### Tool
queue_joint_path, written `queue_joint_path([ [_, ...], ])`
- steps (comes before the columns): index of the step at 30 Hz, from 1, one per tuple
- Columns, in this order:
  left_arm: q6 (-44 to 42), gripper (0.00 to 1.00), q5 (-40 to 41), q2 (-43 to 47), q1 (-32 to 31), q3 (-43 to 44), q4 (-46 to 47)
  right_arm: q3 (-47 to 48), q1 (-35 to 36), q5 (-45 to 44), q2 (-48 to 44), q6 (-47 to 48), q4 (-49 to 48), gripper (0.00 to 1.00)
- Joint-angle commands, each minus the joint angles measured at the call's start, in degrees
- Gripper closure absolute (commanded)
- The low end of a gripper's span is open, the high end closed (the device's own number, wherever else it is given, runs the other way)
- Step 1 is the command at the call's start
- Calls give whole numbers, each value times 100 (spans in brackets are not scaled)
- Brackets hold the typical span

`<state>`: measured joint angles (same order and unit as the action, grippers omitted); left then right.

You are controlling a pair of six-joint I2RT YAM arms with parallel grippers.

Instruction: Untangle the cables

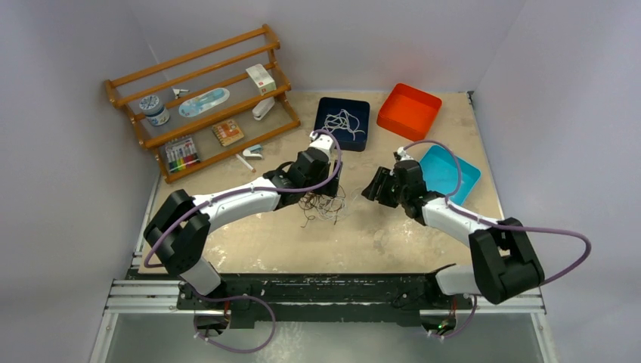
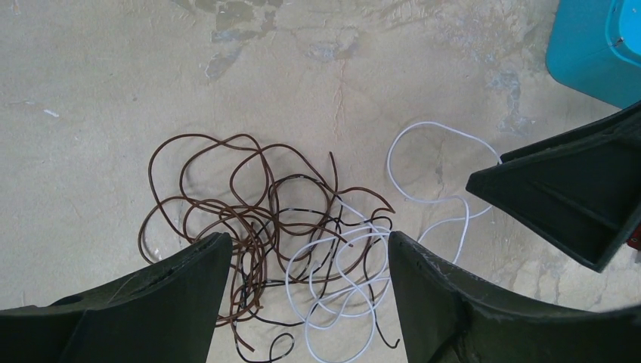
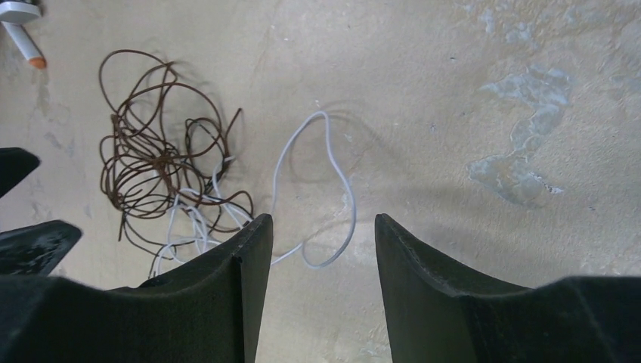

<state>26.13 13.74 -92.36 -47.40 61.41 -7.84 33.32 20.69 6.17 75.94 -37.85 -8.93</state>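
**Both tools open over the cable knot**

The left tool hangs with its two dark fingers spread wide. It grips nothing, and its jaws straddle the near edge of the cables on the table. The right tool stands about half open and is also empty. Its fingers frame one long loop of the white cable, which trails away from the knot.

The cords look thin, light and springy, so they will likely slide and drag their neighbours along when pulled. I judge the free white loop to be the cleanest place to pinch. The outer arcs of the brown cable would serve next, well away from the dense middle.

The left wrist view separates three strands: brown, white and a thin black cable. It also shows the teal tray at the corner. The right wrist view instead catches an orange-tipped pen beyond the knot. Only the overhead view shows a second white cable lying in the navy tray.
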Motion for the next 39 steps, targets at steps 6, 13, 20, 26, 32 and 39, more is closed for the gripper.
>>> queue_joint_path([
  [6,-132,26,145,106,-6,170,142,-215,-95,151,380,-251,-874,49],
  [13,-132,26,310,279,-6,93,142,-398,-124,187,427,-379,-1491,72],
  [20,-119,26,573,965,2,-277,607,-349,-118,187,45,132,-1664,100],
  [26,-313,16,649,1744,2,-723,1253,222,-118,421,-505,1301,-1389,100],
  [32,-574,2,725,2311,3,-1119,1689,1420,-82,2206,-172,1892,-987,100],
  [39,-884,2,476,2786,3,-1684,2212,2785,441,2993,298,2140,-330,100],
])
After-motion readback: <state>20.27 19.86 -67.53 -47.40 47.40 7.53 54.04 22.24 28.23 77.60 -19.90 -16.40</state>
